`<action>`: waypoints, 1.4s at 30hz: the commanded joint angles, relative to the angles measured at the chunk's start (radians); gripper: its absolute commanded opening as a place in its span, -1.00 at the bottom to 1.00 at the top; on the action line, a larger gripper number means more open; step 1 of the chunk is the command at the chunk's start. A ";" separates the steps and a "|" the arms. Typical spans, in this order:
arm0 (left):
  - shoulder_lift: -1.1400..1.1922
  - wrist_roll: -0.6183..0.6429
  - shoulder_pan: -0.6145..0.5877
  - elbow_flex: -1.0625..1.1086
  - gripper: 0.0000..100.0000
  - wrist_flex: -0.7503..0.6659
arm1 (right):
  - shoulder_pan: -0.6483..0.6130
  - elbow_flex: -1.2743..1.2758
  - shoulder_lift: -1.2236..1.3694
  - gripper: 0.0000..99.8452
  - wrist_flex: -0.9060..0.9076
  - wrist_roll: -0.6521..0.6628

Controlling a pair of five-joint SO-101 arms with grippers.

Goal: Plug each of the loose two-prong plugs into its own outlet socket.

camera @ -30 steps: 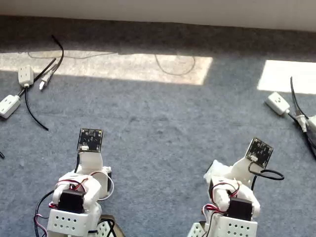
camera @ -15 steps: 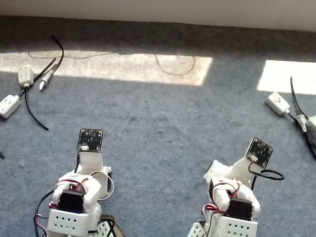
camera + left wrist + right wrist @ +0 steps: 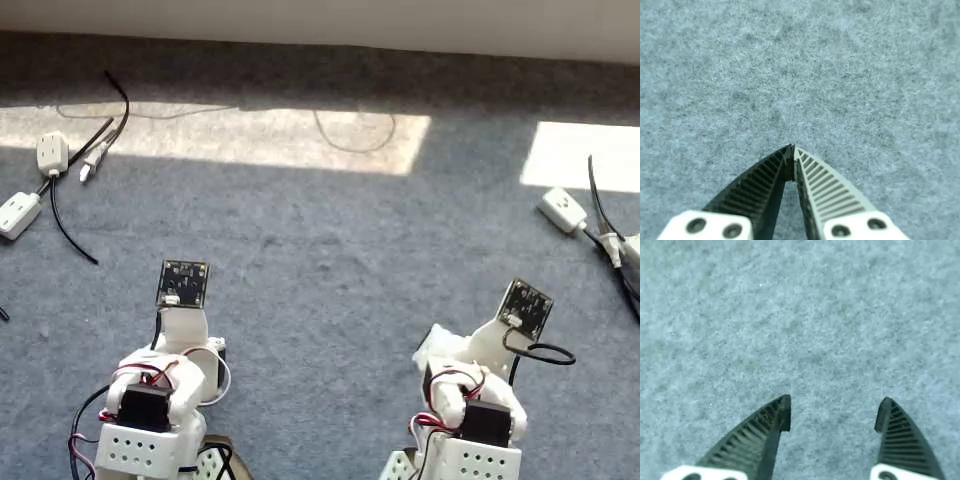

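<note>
Plugs and sockets sit in two groups at opposite edges of the carpet [image 3: 320,250], well apart from both arms. At the left edge of the high view, you have a small white plug [image 3: 90,166] on a black cord [image 3: 118,112], lying just beside a white outlet block [image 3: 52,152]; its prongs are too small to make out. A second outlet block [image 3: 18,213] lies a little nearer the arms, and another black cord curls past it. At the right edge, a third outlet block [image 3: 562,208] rests on the carpet just below a sunlit patch [image 3: 580,155], with another white plug [image 3: 611,247] near it among dark cords. You cannot tell from here whether that plug touches the block.

Your left gripper [image 3: 792,150] has its fingertips pressed together with nothing between them, hanging over bare carpet. Your right gripper [image 3: 835,412] is spread wide, also above bare carpet, holding nothing.

In the high view one arm [image 3: 165,385] stands at the bottom left and the other arm [image 3: 478,395] at the bottom right. A thin wire [image 3: 350,140] loops across the long sunlit strip [image 3: 250,135] farther out.
</note>
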 commanded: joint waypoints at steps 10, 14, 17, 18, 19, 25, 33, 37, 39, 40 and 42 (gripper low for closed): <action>-0.004 -0.006 0.012 0.013 -0.99 0.005 | 0.283 -0.015 -0.012 -0.45 -0.288 -0.003; -0.004 -0.006 0.012 0.013 -0.99 0.005 | 0.509 -0.015 -0.012 -0.45 -0.590 -0.006; -0.004 -0.006 0.010 0.013 -0.99 0.005 | 0.598 0.031 -0.013 -0.45 -0.708 -0.002; -0.004 -0.006 0.010 0.013 -0.99 0.005 | 0.607 0.056 -0.013 -0.45 -0.739 -0.002; -0.004 -0.006 0.010 0.013 -0.99 0.005 | 0.607 0.076 -0.013 -0.45 -0.768 -0.002; -0.004 -0.006 0.010 0.013 -0.99 0.005 | 0.595 0.067 -0.005 -0.45 -0.823 0.091; -0.004 -0.006 0.010 0.013 -0.99 0.005 | 0.262 -0.429 0.116 -0.45 -0.415 0.377; -0.004 -0.006 0.010 0.013 -0.99 0.005 | 0.285 -0.817 0.458 -0.45 -0.321 0.339; -0.004 -0.006 0.010 0.013 -0.99 0.005 | 0.334 -1.023 0.684 -0.45 -0.226 0.338; -0.004 -0.006 0.010 0.013 -0.99 0.005 | 0.355 -1.125 0.805 -0.45 -0.170 0.338; -0.004 -0.006 0.010 0.013 -0.99 0.005 | 0.406 -1.328 1.047 -0.45 -0.048 0.356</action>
